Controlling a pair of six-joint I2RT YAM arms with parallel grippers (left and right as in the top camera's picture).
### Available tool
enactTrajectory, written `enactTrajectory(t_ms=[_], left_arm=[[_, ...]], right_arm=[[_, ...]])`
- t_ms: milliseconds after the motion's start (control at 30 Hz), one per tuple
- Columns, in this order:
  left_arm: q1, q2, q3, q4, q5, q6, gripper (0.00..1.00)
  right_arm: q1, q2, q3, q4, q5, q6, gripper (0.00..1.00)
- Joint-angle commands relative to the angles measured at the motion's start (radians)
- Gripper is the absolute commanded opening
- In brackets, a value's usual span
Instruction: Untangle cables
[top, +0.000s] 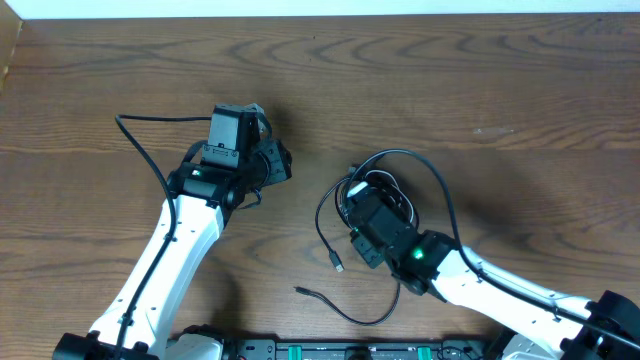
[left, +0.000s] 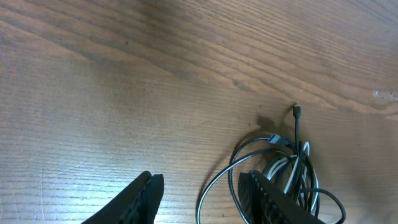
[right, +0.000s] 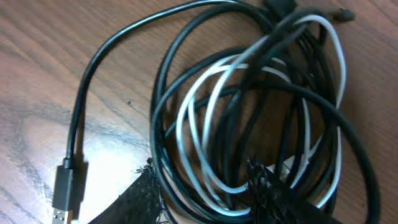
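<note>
Overhead faces straight down at the table (top: 500, 80); both wrist views look low and close — sharing the cables (left: 297, 155).

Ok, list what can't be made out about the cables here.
Overhead: the right arm covers part of the cable bundle.
Left wrist: the bundle's lower loops pass behind a finger and off the bottom edge.
Right wrist: the plug has its tip cut by the bottom edge; overlaps hide which strand joins which.

Brown table (top: 500, 80) with dark wavy wood grain, tangle of black cables (right: 81, 112), one white cable (right: 179, 127) among them, black plug (right: 65, 186) tipped in silver, white arms (top: 170, 250) with black joints, a small green light (top: 418, 254) on each
</note>
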Motion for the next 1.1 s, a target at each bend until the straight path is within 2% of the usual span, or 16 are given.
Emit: enactTrajectory(t_ms=[0,600,1067], left_arm=[[0.003,-0.020,0.024,-0.002,-0.017,0.002,0.46],[0.003,-0.020,0.024,-0.002,-0.018,0.002,0.46],[0.003,-0.020,0.024,-0.011,-0.017,0.002,0.47]], right_arm=[[0.045,0.006,0.011,0.028,0.021,-0.017,0.43],[0.021,0.100,0.013,0.126,-0.012,-0.066,0.41],[-0.071,0.111,0.016,0.156,-0.058,-0.066,0.42]])
